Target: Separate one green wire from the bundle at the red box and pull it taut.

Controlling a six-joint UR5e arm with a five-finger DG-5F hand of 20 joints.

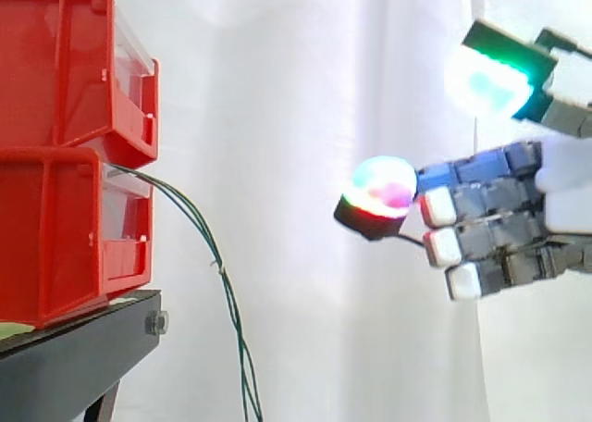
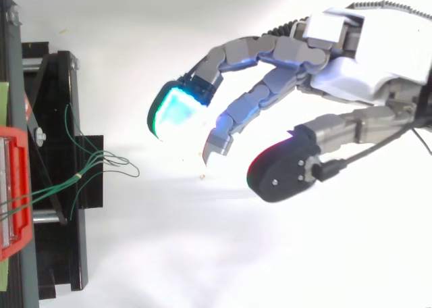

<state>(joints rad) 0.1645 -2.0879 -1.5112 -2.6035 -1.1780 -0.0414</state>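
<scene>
Two red bins (image 1: 65, 154) are stacked at the left on a black stand (image 1: 74, 362). The hand (image 2: 364, 65) is held at the right, fingers loosely spread, nothing grasped. Thin green wires (image 1: 222, 269) are hung from the lower bin, well apart from the hand.

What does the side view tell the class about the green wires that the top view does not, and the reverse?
Side view: two red bins stacked on the black stand, the green wires leaving the lower bin's top and hanging down past the stand's edge. Top view: the wires' loose ends fan apart beyond a small tie. Both: the hand, open and holding nothing, well clear of the wires.
</scene>
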